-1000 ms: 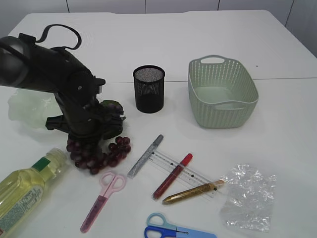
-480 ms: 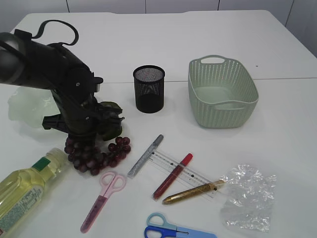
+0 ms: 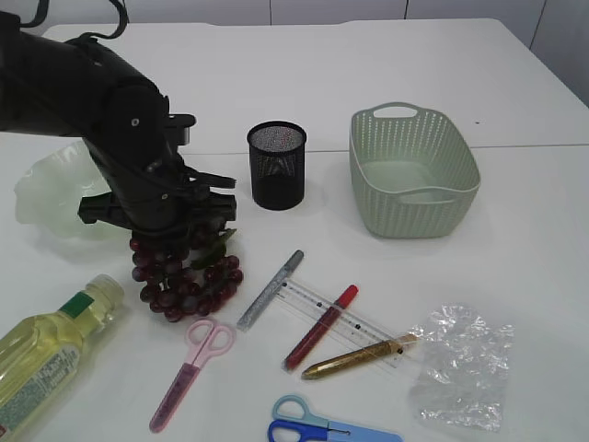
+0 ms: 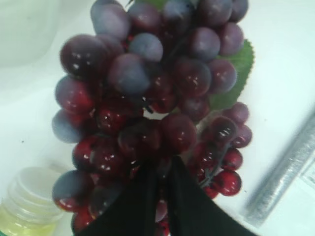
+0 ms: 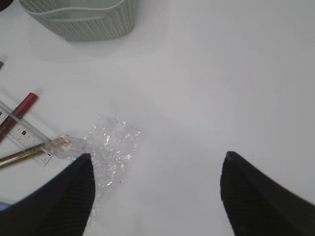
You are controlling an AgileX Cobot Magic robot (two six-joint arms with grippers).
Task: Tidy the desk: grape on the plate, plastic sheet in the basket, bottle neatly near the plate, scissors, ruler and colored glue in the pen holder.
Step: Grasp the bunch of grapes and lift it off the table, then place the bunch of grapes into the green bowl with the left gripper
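My left gripper (image 4: 161, 169) is shut on the dark red grape bunch (image 3: 184, 276), which hangs from it with its lower grapes still on the table; the bunch fills the left wrist view (image 4: 152, 93). The pale green plate (image 3: 41, 193) lies left, behind the arm. The oil bottle (image 3: 41, 354) lies on its side at the front left. Pink scissors (image 3: 189, 364), blue scissors (image 3: 322, 428), a clear ruler (image 3: 354, 322) and silver (image 3: 270, 290), red (image 3: 320, 327) and gold (image 3: 354, 359) glue pens lie in front. The plastic sheet (image 3: 460, 364) lies right, below my open right gripper (image 5: 155, 169).
The black mesh pen holder (image 3: 276, 166) stands at the middle back. The green basket (image 3: 412, 170) stands to its right and shows in the right wrist view (image 5: 78, 17). The table's front edge is close to the blue scissors.
My left arm has risen and drawn the upper part of the grape bunch up with it; the bunch now hangs stretched below the gripper. Nothing else has moved.
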